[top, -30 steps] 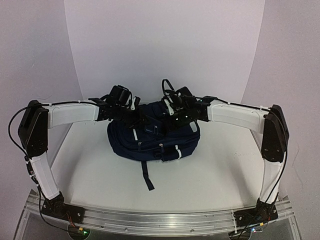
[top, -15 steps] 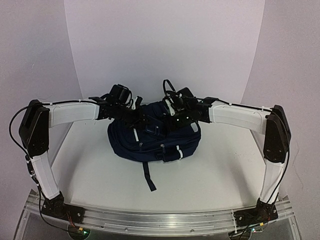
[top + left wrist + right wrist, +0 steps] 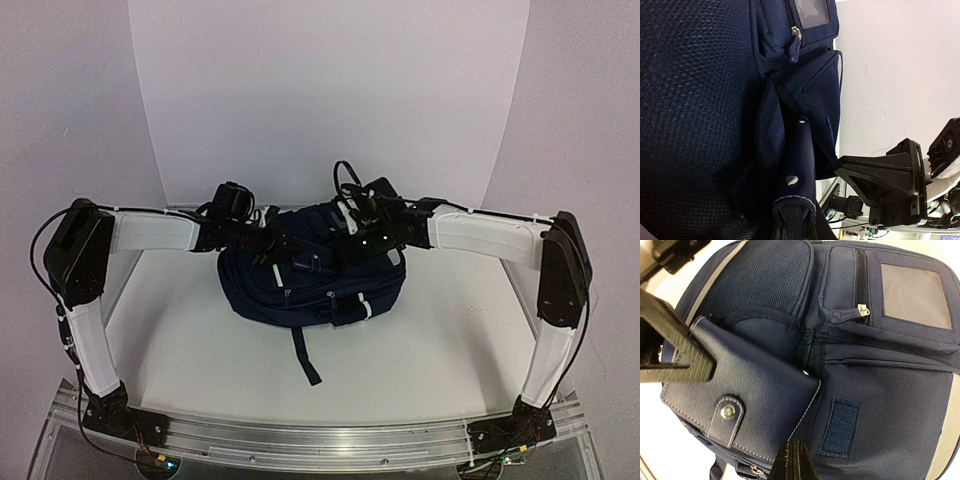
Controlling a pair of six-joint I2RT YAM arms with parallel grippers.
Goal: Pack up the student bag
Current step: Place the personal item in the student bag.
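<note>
The student bag (image 3: pixel 310 285), navy with pale stripes, lies on the table between both arms. It fills the left wrist view (image 3: pixel 695 100) and the right wrist view (image 3: pixel 890 390). A small navy wallet (image 3: pixel 755 395) with a snap tab sits partly tucked under the bag's mesh side pocket; it shows edge-on in the left wrist view (image 3: pixel 799 160). My left gripper (image 3: pixel 278 243) (image 3: pixel 800 172) is open around the wallet, one black finger (image 3: pixel 880 172) lying over its face (image 3: pixel 675 347), the other hidden by fabric. My right gripper (image 3: pixel 352 228) (image 3: pixel 792 455) is shut, its tips at the wallet's near corner.
A dark strap (image 3: pixel 305 355) trails from the bag toward the near edge of the white table (image 3: pixel 450 340). A zip pocket with a clear window (image 3: pixel 917 295) and a velcro patch (image 3: pixel 840 427) are on the bag's face. Curved white walls stand behind.
My right gripper and the bag have shifted a little to the right. The left arm has stretched further over the bag. The loose strap has swung right.
</note>
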